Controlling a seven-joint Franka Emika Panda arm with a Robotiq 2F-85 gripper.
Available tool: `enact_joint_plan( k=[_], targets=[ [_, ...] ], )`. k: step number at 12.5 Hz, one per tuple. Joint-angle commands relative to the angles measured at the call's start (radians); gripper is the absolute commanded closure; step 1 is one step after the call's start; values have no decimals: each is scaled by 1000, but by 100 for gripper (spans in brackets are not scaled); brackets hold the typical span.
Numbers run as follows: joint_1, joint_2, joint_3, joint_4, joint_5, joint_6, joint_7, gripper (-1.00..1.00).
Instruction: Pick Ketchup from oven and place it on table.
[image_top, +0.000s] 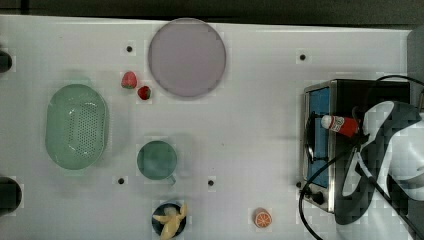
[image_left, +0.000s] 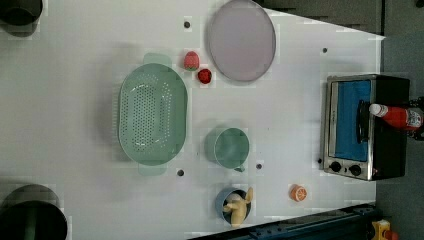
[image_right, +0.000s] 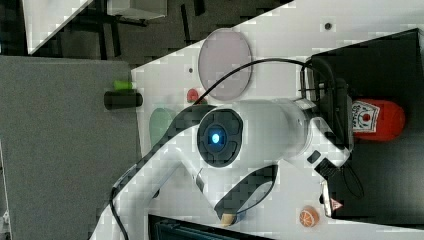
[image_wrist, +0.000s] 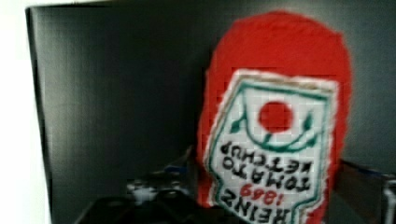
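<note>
1 gripper (image_wrist: 261, 205) straddles the Ketchup (image_wrist: 275, 116) atop the oven (image_top: 345, 95); grip unclear.

Green colander (image_top: 76, 126), teal mug (image_top: 157, 160), lilac plate (image_top: 187, 57), two strawberries (image_top: 129, 80).

Arm (image_top: 395, 145) hides the Ketchup's (image_top: 341, 125) base in the top view; tool (image_wrist: 261, 205) fingertips cut off in the wrist view.

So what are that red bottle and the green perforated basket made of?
The Ketchup looks like matte red fabric with a printed label and white cap. The green colander seems matte moulded plastic, judging by its even pale colour and neat holes.
</note>
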Motion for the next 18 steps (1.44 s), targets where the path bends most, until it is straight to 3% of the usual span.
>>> enact_joint_plan(
  k=[1, 6, 10, 13, 18],
  targets=[
    [5, -11, -12, 7, -5, 15, 9, -27],
    [9, -41, -20, 30, -12, -3, 9, -27],
    [43, -112, -19, 150, -66, -198, 9, -27],
    [90, -150, -13, 260, -158, -325, 9, -27],
    [194, -237, 76, 304, -170, -494, 1, -27]
  ],
)
